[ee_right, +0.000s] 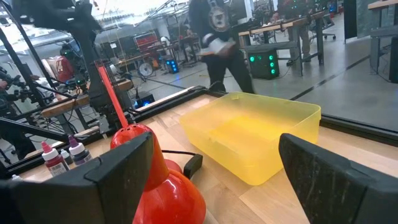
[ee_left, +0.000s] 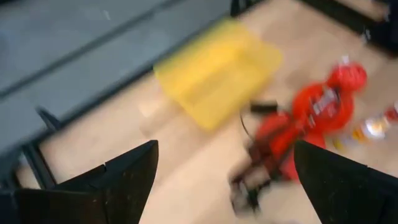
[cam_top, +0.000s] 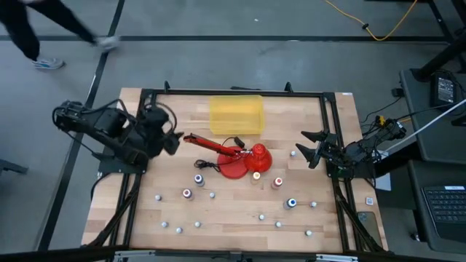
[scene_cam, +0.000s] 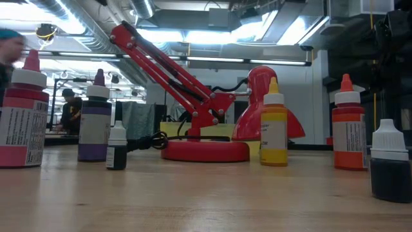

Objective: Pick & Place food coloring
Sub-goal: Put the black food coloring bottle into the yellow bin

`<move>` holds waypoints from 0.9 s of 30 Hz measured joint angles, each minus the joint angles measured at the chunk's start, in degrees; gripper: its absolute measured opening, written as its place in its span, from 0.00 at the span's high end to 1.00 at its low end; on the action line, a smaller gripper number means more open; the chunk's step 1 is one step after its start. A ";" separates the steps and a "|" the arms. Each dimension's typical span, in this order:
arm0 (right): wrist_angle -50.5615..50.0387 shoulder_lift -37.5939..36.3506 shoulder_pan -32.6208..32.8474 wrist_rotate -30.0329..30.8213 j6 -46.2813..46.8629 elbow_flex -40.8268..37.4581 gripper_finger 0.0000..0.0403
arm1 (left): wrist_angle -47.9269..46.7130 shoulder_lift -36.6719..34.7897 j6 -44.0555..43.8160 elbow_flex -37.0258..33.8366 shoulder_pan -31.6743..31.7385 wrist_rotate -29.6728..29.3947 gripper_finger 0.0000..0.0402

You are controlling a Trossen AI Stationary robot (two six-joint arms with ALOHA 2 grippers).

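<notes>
Several small food coloring bottles stand upright on their bases on the wooden table: purple (cam_top: 199,179) (scene_cam: 95,122), dark red (cam_top: 187,193) (scene_cam: 22,119), yellow (cam_top: 256,175) (scene_cam: 274,132), orange-red (cam_top: 277,182) (scene_cam: 349,132) and blue (cam_top: 292,203) (scene_cam: 389,161). My left gripper (cam_top: 173,137) (ee_left: 224,186) hovers open above the table's left side, slanting down, apart from every bottle. My right gripper (cam_top: 309,145) (ee_right: 217,180) waits open and level at the table's right side. Nothing is between either pair of fingers.
A red desk lamp (cam_top: 237,156) (scene_cam: 206,116) with a long arm stands mid-table among the bottles. A yellow bin (cam_top: 237,115) (ee_right: 255,137) sits at the far middle. Small white-capped bits (cam_top: 211,195) dot the near half. People move in the room beyond the table.
</notes>
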 joint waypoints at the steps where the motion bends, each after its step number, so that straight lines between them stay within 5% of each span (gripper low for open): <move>1: 0.01 0.00 0.00 0.01 -0.02 0.01 0.14 | -1.67 0.34 -2.41 0.07 -1.08 1.73 0.11; 12: -0.01 0.00 -0.01 0.02 -0.02 -0.02 0.14 | -4.89 6.06 -19.00 -0.42 -10.32 13.53 0.11; 27: -0.01 0.00 -0.01 0.01 -0.02 0.01 0.14 | -4.87 16.06 -32.21 -2.81 -14.63 29.35 0.11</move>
